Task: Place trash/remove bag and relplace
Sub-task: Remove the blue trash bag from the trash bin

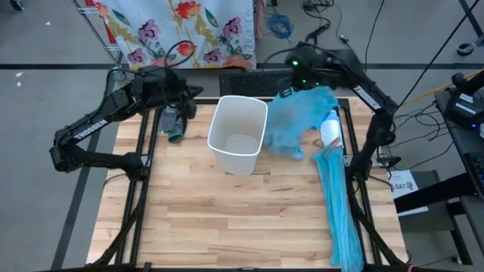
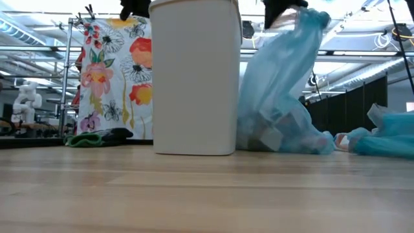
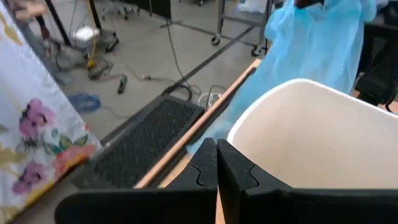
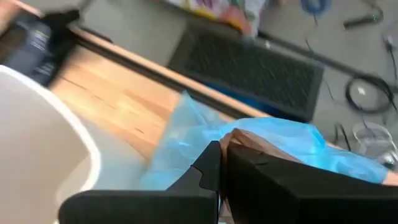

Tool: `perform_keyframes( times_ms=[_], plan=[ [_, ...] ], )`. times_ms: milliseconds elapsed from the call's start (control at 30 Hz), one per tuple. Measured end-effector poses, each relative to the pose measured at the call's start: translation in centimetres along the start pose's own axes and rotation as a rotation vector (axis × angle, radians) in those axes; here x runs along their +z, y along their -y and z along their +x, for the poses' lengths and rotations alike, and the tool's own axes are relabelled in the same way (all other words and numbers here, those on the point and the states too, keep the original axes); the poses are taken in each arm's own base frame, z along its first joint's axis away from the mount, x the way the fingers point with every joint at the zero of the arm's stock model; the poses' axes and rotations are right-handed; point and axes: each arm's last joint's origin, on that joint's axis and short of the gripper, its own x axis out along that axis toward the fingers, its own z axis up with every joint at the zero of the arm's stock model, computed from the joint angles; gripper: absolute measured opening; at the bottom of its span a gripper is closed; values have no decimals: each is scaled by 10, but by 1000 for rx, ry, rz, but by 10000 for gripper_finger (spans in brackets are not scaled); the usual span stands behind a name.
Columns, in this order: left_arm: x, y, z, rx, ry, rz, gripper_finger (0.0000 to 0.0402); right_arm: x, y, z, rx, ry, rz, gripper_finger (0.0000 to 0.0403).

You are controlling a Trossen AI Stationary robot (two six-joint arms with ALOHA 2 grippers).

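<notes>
- The right end effector (image 4: 219, 163) is raised above the far right part of the light wooden table (image 1: 227, 219), its two dark fingers pressed together and pinching the gathered top of a crumpled light-blue plastic bag (image 1: 299, 121).
- The bag hangs straight down from that end effector, and its bulging bottom rests on the table; in the low view its top meets the dark fingers at the upper edge of the picture.
- Through the thin bag wall in the low view, pale crumpled scraps, the trash (image 2: 272, 137), lie in the bottom of the bag, directly below the right end effector.
- A white rectangular plastic bin (image 1: 238, 134) stands upright just beside the hanging bag, between the two end effectors. Its inside looks bare white from above.
- On the side of the right end effector away from the bin, a long bunched light-blue plastic sheet (image 1: 339, 211) stretches along the table's right edge toward the near side.
- The left end effector (image 3: 216, 163) hovers just off the bin's far left rim with its fingers closed together and nothing between them.
- Beside the left end effector, away from the bin, a small dark-green bundle (image 1: 174, 125) lies on the table.
</notes>
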Motion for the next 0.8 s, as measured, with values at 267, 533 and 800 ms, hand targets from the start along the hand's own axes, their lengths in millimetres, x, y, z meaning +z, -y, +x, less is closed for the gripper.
perform_keyframes(
  times_ms=[267, 533, 800],
  plan=[
    [-7, 0, -5, 11, -58, -33, 0, -5, 17, 56, -124, -174, 21, 0],
    [-15, -1, -13, 14, -54, -44, 0, -22, 34, 119, 65, -136, 144, 0],
    [-14, -1, -17, 16, -39, -55, 0, -75, 35, 176, 122, -49, 220, 0]
  ],
)
